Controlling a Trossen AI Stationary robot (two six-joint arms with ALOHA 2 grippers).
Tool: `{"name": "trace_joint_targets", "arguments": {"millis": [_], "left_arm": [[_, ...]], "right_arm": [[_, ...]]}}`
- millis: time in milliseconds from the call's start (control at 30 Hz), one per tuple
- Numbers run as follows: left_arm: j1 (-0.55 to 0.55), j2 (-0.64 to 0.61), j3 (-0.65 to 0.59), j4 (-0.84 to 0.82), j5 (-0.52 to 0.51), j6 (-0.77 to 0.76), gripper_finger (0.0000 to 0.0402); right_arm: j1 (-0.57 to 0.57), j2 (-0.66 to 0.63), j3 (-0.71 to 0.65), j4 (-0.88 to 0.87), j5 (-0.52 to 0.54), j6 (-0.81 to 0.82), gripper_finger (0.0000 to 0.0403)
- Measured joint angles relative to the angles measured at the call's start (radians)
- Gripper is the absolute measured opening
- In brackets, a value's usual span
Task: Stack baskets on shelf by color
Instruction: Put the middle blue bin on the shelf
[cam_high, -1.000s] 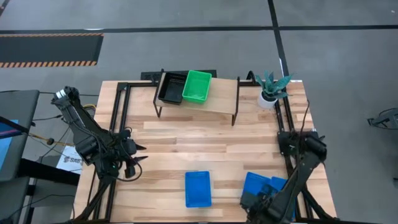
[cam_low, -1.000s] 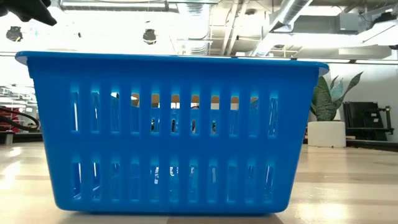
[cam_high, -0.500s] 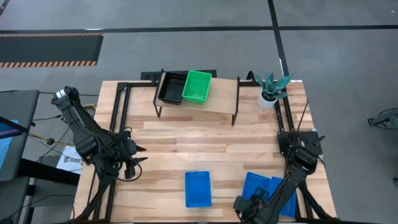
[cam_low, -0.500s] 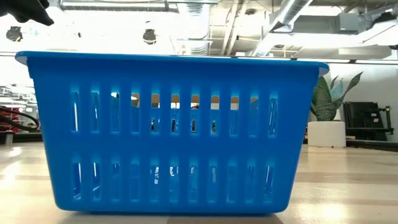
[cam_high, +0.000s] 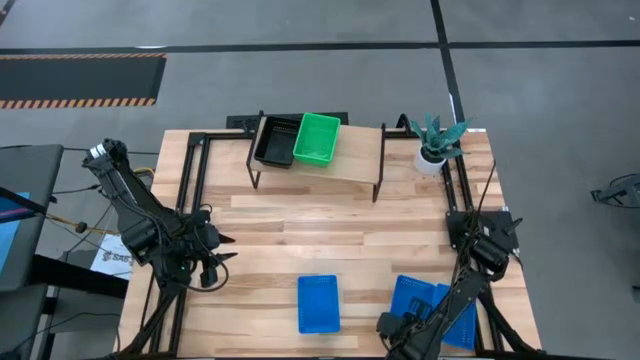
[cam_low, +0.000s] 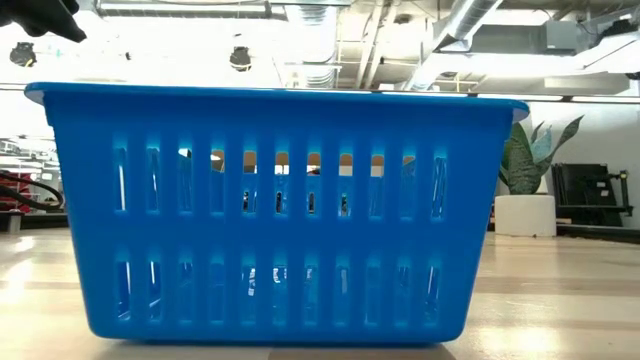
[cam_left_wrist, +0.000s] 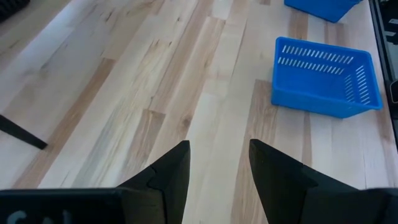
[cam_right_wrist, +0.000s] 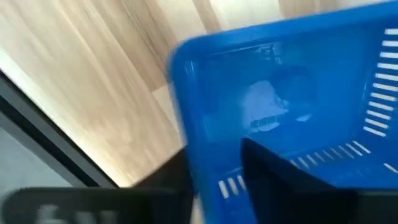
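On the shelf (cam_high: 345, 160) at the far edge sit a black basket (cam_high: 274, 143) and a green basket (cam_high: 317, 138), side by side. One blue basket (cam_high: 318, 303) (cam_low: 280, 210) (cam_left_wrist: 323, 78) rests on its base near the table's near edge. Two more blue baskets (cam_high: 413, 295) lie by the near right corner, partly under my right arm. My right gripper (cam_high: 392, 327) (cam_right_wrist: 214, 162) is open at their near left corner, one finger on each side of a basket wall. My left gripper (cam_high: 215, 255) (cam_left_wrist: 219, 155) waits open at the left edge. My right gripper stands astride a wall of the blue basket (cam_right_wrist: 211, 118) near a corner, one finger (cam_right_wrist: 286, 186) inside the basket and the other finger (cam_right_wrist: 177, 174) outside it. Whether either finger touches the wall, I cannot tell.
A potted plant (cam_high: 435, 145) stands at the far right corner beside the shelf. Black frame rails run along the table's left side (cam_high: 190, 190) and right side (cam_high: 455, 190). Bare wood (cam_high: 330, 235) lies between the shelf and the blue baskets.
My right gripper has moved down to the blue baskets by the right corner. The baskets have stayed where they were.
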Motion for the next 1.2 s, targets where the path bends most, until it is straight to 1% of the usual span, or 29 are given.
{"name": "trace_joint_targets", "arguments": {"millis": [100,133,167,300,367,433,500,567,633,700,733,800,867,1100,1200], "left_arm": [[0.0,0.0,0.0,-0.004,0.0,0.0,0.0153],[0.0,0.0,0.0,-0.006,0.0,0.001,0.0153],[0.0,0.0,0.0,-0.006,0.0,0.001,0.0153],[0.0,0.0,0.0,-0.013,0.0,0.001,0.0153],[0.0,0.0,0.0,-0.016,0.0,0.002,0.0153],[0.0,0.0,0.0,-0.026,0.0,0.002,0.0153],[0.0,0.0,0.0,-0.036,0.0,0.002,0.0153],[0.0,0.0,0.0,-0.037,0.0,0.002,0.0153],[0.0,0.0,0.0,-0.037,0.0,0.003,0.0153],[0.0,0.0,0.0,-0.037,0.0,0.003,0.0153],[0.0,0.0,0.0,-0.037,0.0,0.003,0.0153],[0.0,0.0,0.0,-0.037,0.0,0.002,0.0153],[0.0,0.0,0.0,-0.037,0.001,0.002,0.0153],[0.0,0.0,0.0,-0.035,0.027,-0.003,0.0153],[0.0,0.0,0.0,-0.035,0.037,-0.014,0.0153]], "right_arm": [[-0.015,-0.011,0.005,-0.001,0.0,-0.028,0.0055],[-0.019,-0.016,0.015,-0.001,-0.004,-0.05,0.0029],[-0.026,-0.021,0.031,-0.006,-0.006,-0.064,0.0018],[-0.051,-0.031,0.117,-0.067,-0.011,-0.145,0.001],[-0.069,-0.031,0.196,-0.122,-0.008,-0.217,0.0008],[-0.092,-0.032,0.291,-0.188,0.019,-0.296,0.001],[-0.123,-0.036,0.379,-0.251,0.087,-0.375,0.0007],[-0.166,-0.038,0.453,-0.248,0.182,-0.497,0.0006],[-0.211,-0.054,0.517,-0.247,0.324,-0.638,0.0008],[-0.273,-0.07,0.574,-0.249,0.437,-0.764,0.001],[-0.305,-0.08,0.587,-0.246,0.477,-0.825,0.001],[-0.382,-0.099,0.595,-0.247,0.518,-0.945,0.0007],[-0.473,-0.117,0.594,-0.251,0.558,-1.016,0.0006],[-0.819,-0.144,0.589,-0.251,0.557,-1.162,0.0015],[-0.935,-0.148,0.588,-0.251,0.469,-1.203,0.0013]]}}
